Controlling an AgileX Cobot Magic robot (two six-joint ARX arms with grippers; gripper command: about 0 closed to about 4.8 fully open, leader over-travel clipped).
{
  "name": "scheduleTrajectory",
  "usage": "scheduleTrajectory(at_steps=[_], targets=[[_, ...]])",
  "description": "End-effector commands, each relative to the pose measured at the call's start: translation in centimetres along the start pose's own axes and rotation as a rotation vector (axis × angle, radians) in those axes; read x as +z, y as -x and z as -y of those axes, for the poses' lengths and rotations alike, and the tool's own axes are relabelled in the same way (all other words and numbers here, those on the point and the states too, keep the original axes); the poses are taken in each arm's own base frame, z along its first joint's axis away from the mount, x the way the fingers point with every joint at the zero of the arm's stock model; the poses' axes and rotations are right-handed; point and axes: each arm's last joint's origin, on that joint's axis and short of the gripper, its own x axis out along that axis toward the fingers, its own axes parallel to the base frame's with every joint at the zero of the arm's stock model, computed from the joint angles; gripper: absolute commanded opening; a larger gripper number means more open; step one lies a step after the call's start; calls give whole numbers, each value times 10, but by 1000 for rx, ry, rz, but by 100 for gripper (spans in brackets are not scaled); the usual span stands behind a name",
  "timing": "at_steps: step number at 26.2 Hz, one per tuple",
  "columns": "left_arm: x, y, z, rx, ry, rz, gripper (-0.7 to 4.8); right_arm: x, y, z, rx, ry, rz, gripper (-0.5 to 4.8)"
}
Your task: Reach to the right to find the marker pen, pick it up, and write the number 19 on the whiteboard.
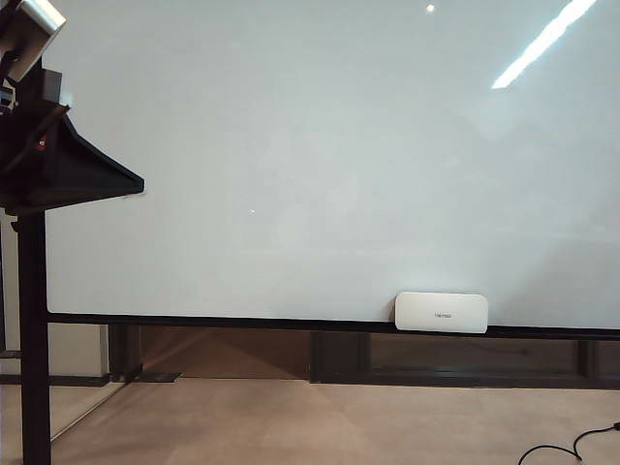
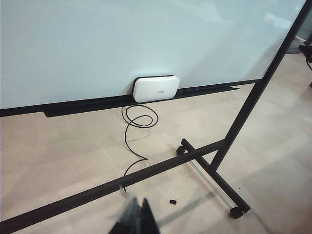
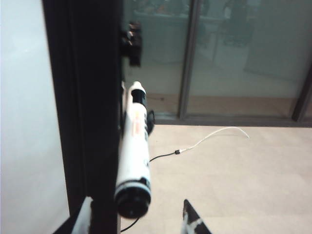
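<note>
The whiteboard (image 1: 320, 155) fills the exterior view, and its glossy face (image 2: 122, 44) also shows in the left wrist view. The number 19 is out of view. The marker pen (image 3: 133, 151), white with a black end, hangs along the board's black side frame (image 3: 87, 97). My right gripper (image 3: 139, 218) is open, and the pen's black end sits between its fingertips (image 3: 191, 220), apart from them. My left gripper (image 2: 139, 217) is shut on nothing and points at the floor below the board. One gripper is clearly seen in the exterior view.
A white rounded block (image 1: 441, 312) sits on the board's bottom ledge (image 2: 157, 88). A black cable (image 2: 139, 122) curls on the floor by the stand's legs and castors (image 2: 214, 170). A small black piece (image 2: 172, 201) lies nearby. A glass wall (image 3: 234, 58) stands behind the pen.
</note>
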Motion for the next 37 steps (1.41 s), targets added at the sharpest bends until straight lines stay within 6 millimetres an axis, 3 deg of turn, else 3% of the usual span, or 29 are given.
scheduleTrajectory(at_steps=[1,12,37], targets=[[3,-1,0,2,-9,13,-5,11,-4,0,4,22,24,233],[3,-1,0,10,-8,10,-5,15,-17,-5,3,27,33,230],[3,-1,0,8,-8,10,-5,8,-22,-7,-44,33,32,228]])
